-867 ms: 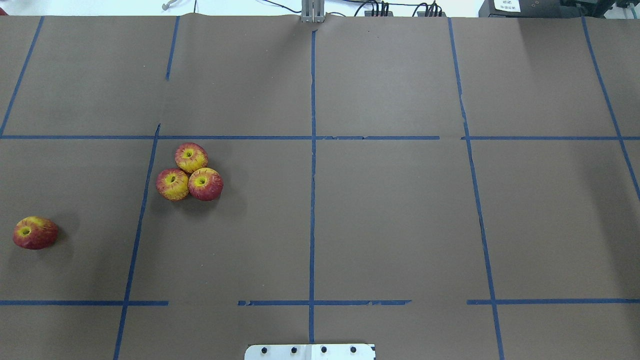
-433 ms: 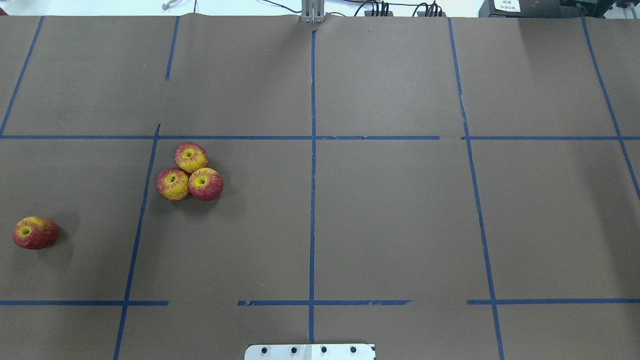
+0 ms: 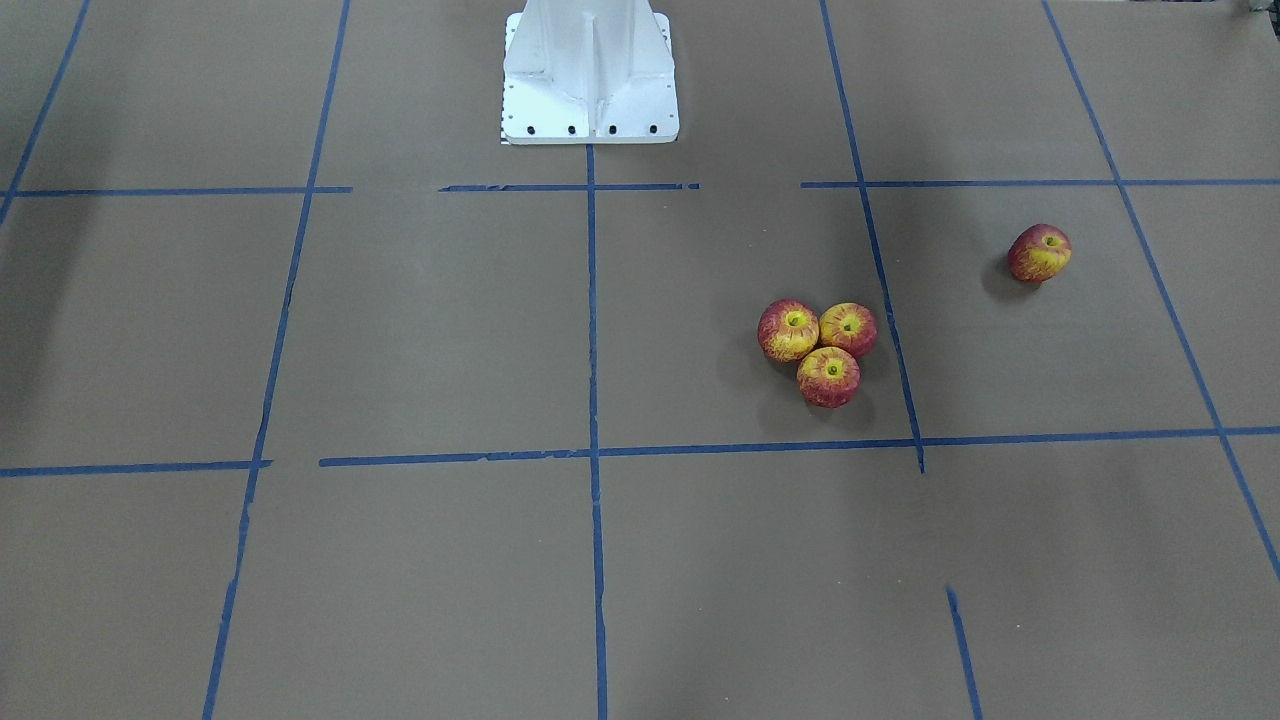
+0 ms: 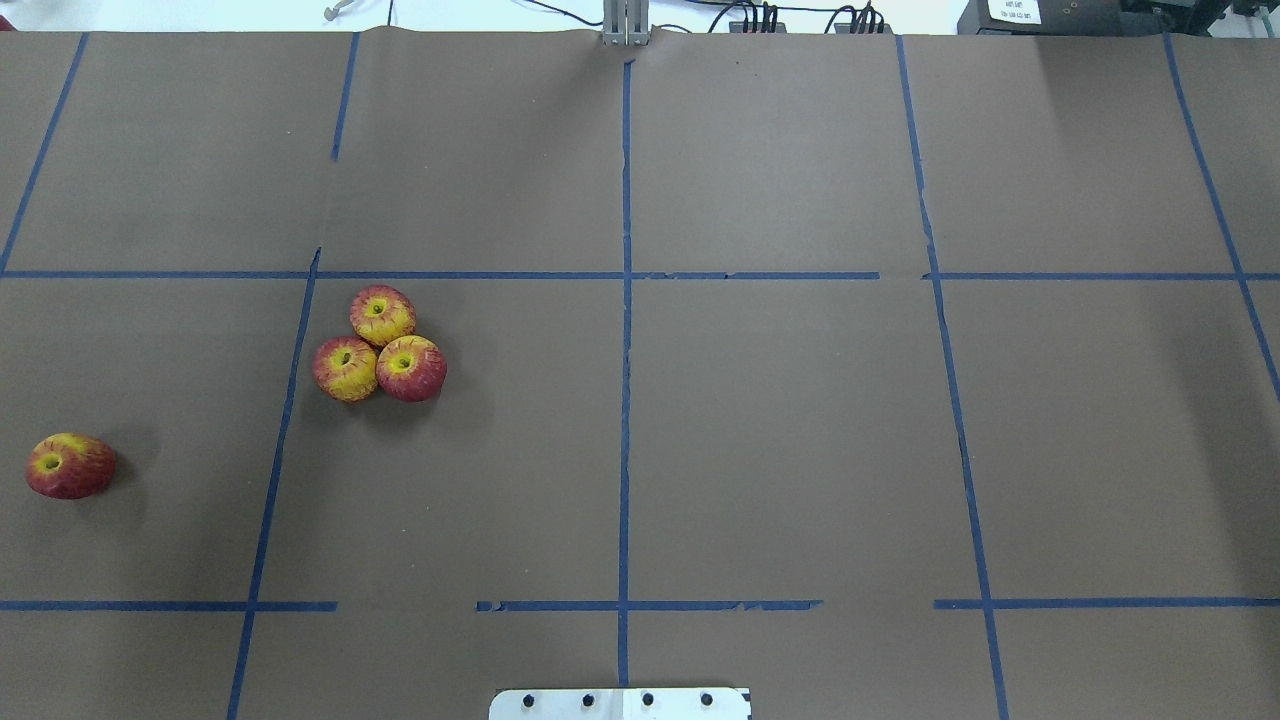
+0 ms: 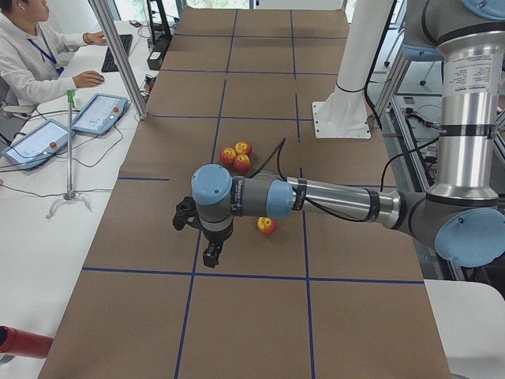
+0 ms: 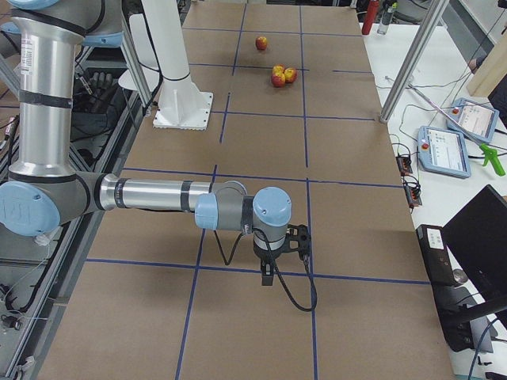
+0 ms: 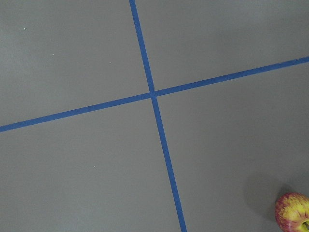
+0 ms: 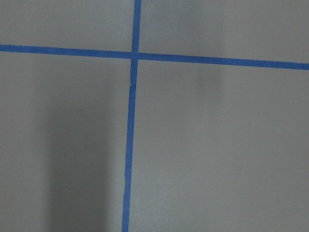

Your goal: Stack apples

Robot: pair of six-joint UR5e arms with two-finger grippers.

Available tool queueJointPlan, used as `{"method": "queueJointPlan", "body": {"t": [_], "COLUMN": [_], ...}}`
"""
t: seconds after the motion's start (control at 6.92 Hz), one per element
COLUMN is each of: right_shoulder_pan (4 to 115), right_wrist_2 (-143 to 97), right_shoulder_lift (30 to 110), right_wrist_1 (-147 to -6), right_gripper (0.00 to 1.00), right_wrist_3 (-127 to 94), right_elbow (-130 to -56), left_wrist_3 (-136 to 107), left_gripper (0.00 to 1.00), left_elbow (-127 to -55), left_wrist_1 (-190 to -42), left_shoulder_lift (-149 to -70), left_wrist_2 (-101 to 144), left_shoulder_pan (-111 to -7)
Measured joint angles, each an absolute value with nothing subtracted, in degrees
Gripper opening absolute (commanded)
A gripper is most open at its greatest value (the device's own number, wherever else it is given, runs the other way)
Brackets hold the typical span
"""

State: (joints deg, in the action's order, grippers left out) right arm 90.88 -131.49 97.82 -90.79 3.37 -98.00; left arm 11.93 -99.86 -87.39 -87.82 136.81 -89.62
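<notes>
Three red and yellow apples touch in a cluster on the brown table: one (image 4: 382,315) at the back, one (image 4: 345,369) front left, one (image 4: 411,368) front right. They also show in the front view (image 3: 828,377). A fourth apple (image 4: 70,466) lies alone near the left edge, tipped on its side; it shows in the front view (image 3: 1039,252) and the left wrist view (image 7: 293,218). My left gripper (image 5: 211,255) hangs above the table near this lone apple (image 5: 267,225). My right gripper (image 6: 268,276) hangs far from the cluster (image 6: 279,77). I cannot tell whether either is open.
Blue tape lines (image 4: 625,350) divide the brown table into squares. The white robot base (image 3: 590,100) stands at the table's near middle edge. An operator (image 5: 31,55) sits at a side desk with tablets (image 5: 99,113) and a metal post (image 5: 118,55).
</notes>
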Motion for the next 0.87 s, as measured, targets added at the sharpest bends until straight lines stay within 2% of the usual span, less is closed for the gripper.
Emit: {"method": "queueJointPlan", "body": {"t": [0.43,0.87], "right_shoulder_pan": [90.88,90.88], "right_wrist_2": [-131.48,-131.49], "right_shoulder_lift": [97.82,97.82], "right_wrist_1": [-90.79,-90.79], "right_gripper": [1.00,1.00], "right_wrist_3": [3.37,3.42], "right_elbow": [-98.00,-98.00], "left_wrist_3": [-8.54,-37.69], "left_gripper": [1.00,1.00], "left_elbow": [-100.70,-100.65], "left_wrist_1": [-102.90,-131.97], "left_shoulder_lift": [-85.73,-77.23], "left_wrist_2": [140.11,131.36], "left_shoulder_pan": [-76.55,-60.67]}}
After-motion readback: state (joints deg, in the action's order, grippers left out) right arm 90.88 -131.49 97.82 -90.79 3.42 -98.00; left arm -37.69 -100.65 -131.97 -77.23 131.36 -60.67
